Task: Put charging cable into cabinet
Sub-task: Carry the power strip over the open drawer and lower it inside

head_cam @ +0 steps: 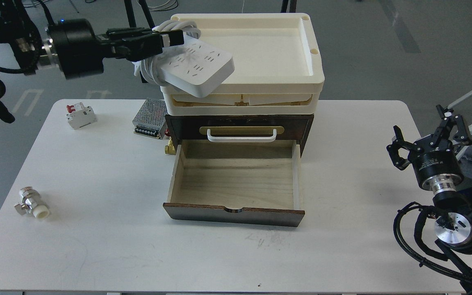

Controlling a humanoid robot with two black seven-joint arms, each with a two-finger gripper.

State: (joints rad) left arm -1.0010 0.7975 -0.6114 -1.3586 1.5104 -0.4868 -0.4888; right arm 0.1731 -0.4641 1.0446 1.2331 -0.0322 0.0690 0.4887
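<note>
My left gripper (166, 40) is shut on the charging cable (197, 67), a flat white power strip with its cord coiled at the gripped end. It hangs tilted in the air at the upper left of the cabinet (240, 127), in front of the trays. The cabinet is dark brown with a white handle. Its lower drawer (236, 180) is pulled out, showing a bare pale wood floor. My right gripper (428, 133) is open and holds nothing at the table's right edge.
Cream plastic trays (309, 82) are stacked on the cabinet. A perforated power supply box (150, 119) and a brass fitting (170, 147) stand left of it. A white circuit breaker (80, 115) lies at far left, and a metal valve (33, 203) near the left edge.
</note>
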